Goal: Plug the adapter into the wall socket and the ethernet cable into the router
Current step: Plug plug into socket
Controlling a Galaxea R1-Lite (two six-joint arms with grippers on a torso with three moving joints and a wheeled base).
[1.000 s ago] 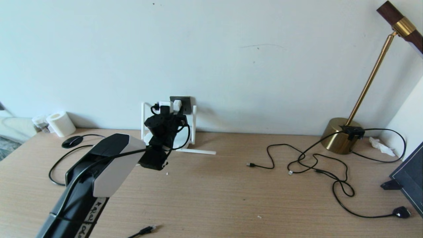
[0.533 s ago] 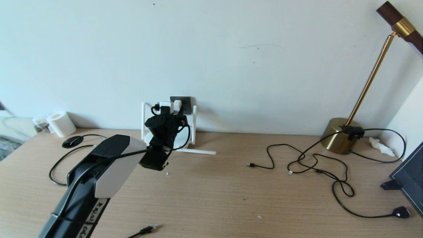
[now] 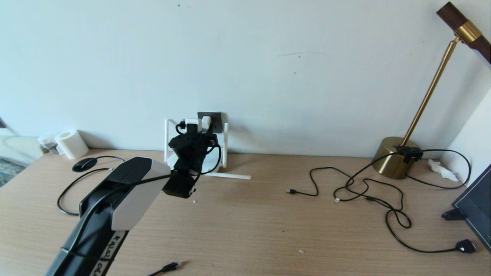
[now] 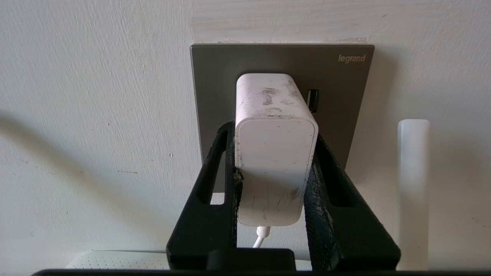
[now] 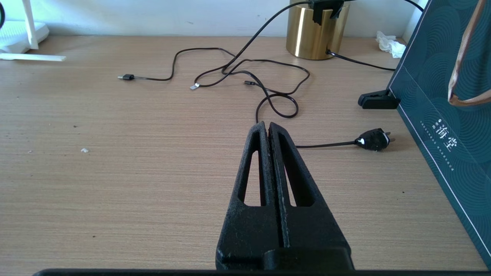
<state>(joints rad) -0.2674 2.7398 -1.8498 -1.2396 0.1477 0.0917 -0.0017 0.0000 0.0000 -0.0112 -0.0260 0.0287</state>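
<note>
While the left gripper reaches up to the wall, it pinches the adapter between its two black fingers. One end of the adapter is pushed against the wall socket, a dark grey plate. A thin white cord hangs from the adapter. Below the socket sits the router on the table, with its white stick antennas up beside the socket. Near the front edge of the table lies the ethernet cable, well apart from the router. Over the bare wood, the right gripper has its fingers pressed together and holds nothing. Thin black cables and a gold lamp are on the right.
</note>
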